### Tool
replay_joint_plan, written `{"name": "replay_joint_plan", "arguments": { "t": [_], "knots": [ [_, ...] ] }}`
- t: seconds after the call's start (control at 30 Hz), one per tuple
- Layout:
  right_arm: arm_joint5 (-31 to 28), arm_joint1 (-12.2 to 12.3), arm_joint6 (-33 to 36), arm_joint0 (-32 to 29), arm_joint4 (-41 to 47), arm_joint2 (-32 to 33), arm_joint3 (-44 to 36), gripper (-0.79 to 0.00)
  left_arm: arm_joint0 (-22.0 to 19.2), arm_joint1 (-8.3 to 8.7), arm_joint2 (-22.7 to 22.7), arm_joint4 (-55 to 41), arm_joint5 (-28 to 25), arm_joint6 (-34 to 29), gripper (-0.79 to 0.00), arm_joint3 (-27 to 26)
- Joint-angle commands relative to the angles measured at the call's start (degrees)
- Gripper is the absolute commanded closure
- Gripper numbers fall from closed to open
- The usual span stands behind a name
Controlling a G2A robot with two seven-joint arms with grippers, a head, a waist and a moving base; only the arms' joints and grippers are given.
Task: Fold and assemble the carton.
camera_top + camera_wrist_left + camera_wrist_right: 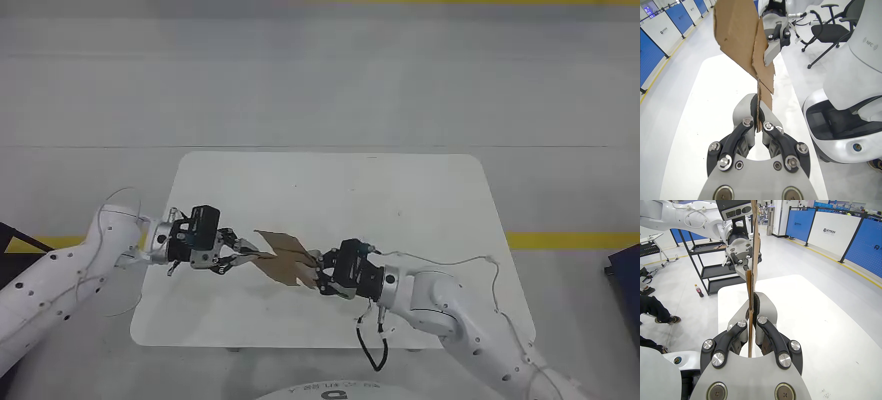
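Aloft, flattened carton [285, 258] pinched at opposite ends by left jaws, right jaws.

Gleaming white left arm [60, 285] and right arm [450, 310], and a black cable [368, 345] dangles beneath the right. Grey metal jaws carry black curved links [734, 134] and silver screws [723, 163].

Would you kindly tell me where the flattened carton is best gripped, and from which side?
Grip the carton at its two end edges, one gripper from each end, coming in along the sheet's plane. It is a thin flattened sheet off the table, so jaws can close on both faces, as the left gripper and right gripper do now.
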Motion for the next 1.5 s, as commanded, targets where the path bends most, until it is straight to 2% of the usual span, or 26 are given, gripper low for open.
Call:
{"name": "replay_joint_plan", "arguments": {
  "t": [0.0,0.07,0.13,0.2,0.23,0.27,0.33,0.4,0.47,0.5,0.7,0.77,1.07,1.17,1.27,1.4,1.43,1.47],
  "knots": [
    [0.1,-0.1,-0.2,-0.2,-0.1,0.1,0.0,0.0,-0.3,-0.05,0.1,-0.5,0.0,-1.3,0.0,0.1],
    [0.3,-0.1,-0.3,-0.4,-0.3,0.2,-0.1,-0.089,-0.4,-0.11,0.2,-1.0,0.0,-1.9,0.0,0.2],
    [0.3,-0.1,-0.3,-0.6,-0.3,0.3,-0.2,-0.083,-0.5,-0.17,0.1,-1.8,0.0,-2.0,0.0,0.2],
    [0.2,-0.2,-0.5,-0.7,-0.4,0.5,-0.3,-0.135,-0.5,-0.22,0.0,-2.5,0.0,-2.0,0.0,0.4],
    [0.3,-0.2,-0.5,-0.8,-0.3,0.6,-0.3,-0.262,-0.5,-0.24,0.0,-2.8,0.0,-1.9,0.0,0.4],
    [0.4,-0.2,-0.6,-1.0,-0.3,0.7,-0.3,-0.342,-0.5,-0.26,0.0,-3.2,0.0,-1.9,0.0,0.6],
    [0.4,-0.2,-0.6,-1.1,-0.2,1.0,-0.4,-0.385,-0.5,-0.31,-0.1,-3.9,0.0,-2.0,0.0,0.9],
    [0.5,-0.2,-0.8,-1.4,-0.1,1.3,-0.5,-0.536,-0.4,-0.35,-0.2,-4.6,0.0,-1.9,0.0,1.1],
    [1.6,-0.2,-1.5,-1.9,-0.3,2.0,-0.8,-0.736,-0.3,-0.42,-0.3,-5.5,0.0,-1.6,0.0,1.5],
    [2.5,-0.2,-2.3,-2.5,-0.5,2.5,-1.0,-0.785,-0.3,-0.46,-0.4,-6.2,0.0,-1.3,0.0,1.9],
    [7.4,0.5,-10.8,-9.6,-3.1,7.9,-3.7,-0.785,0.3,-1.12,-1.4,-10.5,0.3,0.5,0.0,5.9],
    [11.8,0.6,-14.9,-13.1,-2.8,10.0,-4.8,-0.785,0.2,-1.2,-1.6,-10.0,0.9,-0.2,0.0,6.1],
    [11.8,0.6,-14.9,-13.1,-2.8,10.0,-4.8,-0.785,0.5,-1.25,-1.7,-10.3,1.6,-0.6,0.0,6.4],
    [11.8,0.6,-14.9,-13.1,-2.8,10.0,-4.8,-0.785,2.0,-1.78,0.2,-20.3,0.0,-2.2,0.0,8.7],
    [11.8,0.6,-14.9,-13.1,-2.8,10.0,-4.8,-0.785,0.9,-2.32,4.3,-34.6,0.0,-9.4,0.0,10.7],
    [11.8,0.6,-14.9,-13.1,-2.8,10.0,-4.8,-0.785,-0.7,-3.23,11.3,-64.4,0.0,-21.5,0.0,9.2],
    [11.8,0.6,-14.9,-13.1,-2.8,10.0,-4.8,-0.785,-1.8,-3.42,12.6,-71.7,0.0,-26.1,0.0,8.8],
    [11.8,0.6,-14.9,-13.1,-2.8,10.0,-4.8,-0.785,-2.5,-3.72,12.7,-80.9,0.0,-27.5,0.0,7.9]
  ]
}}
